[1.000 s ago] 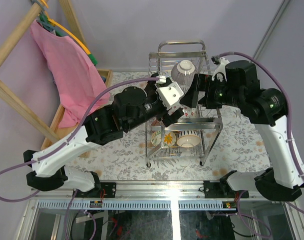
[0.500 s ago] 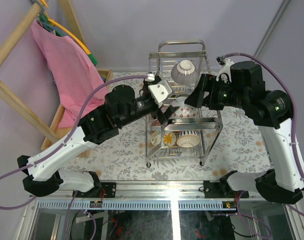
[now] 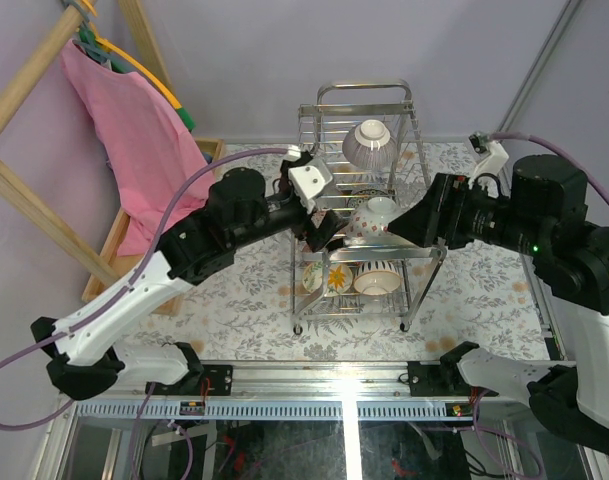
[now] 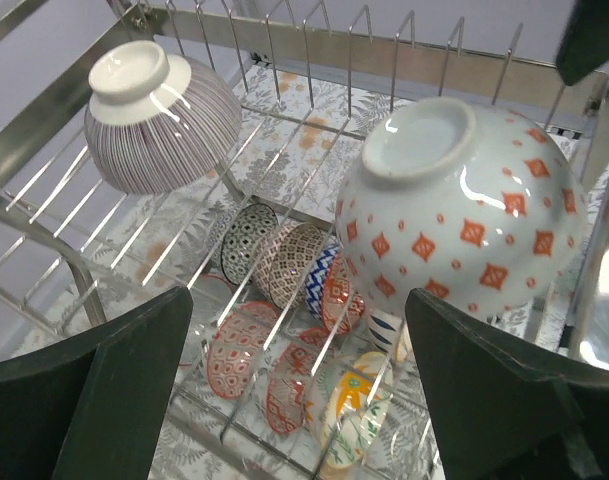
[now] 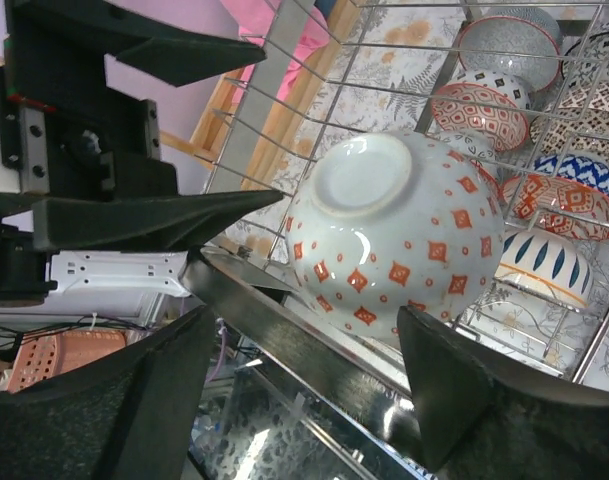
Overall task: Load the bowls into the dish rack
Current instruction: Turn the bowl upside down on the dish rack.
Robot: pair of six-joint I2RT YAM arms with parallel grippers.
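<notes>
Bowls stand on edge along the lower shelf of the dish rack. On the upper shelf, a white bowl with red diamonds rests upside down near a striped bowl. The left gripper and right gripper flank it, jaws spread, holding nothing. This placement looks unfinished. Next, the right arm likely needs to move back in and grip the red-diamond bowl again.

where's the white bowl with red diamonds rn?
Top view: the white ceramic bowl with red diamonds sits foot-up on the upper tier of the chrome wire dish rack, at its near edge, in front of the purple-striped bowl.
</notes>
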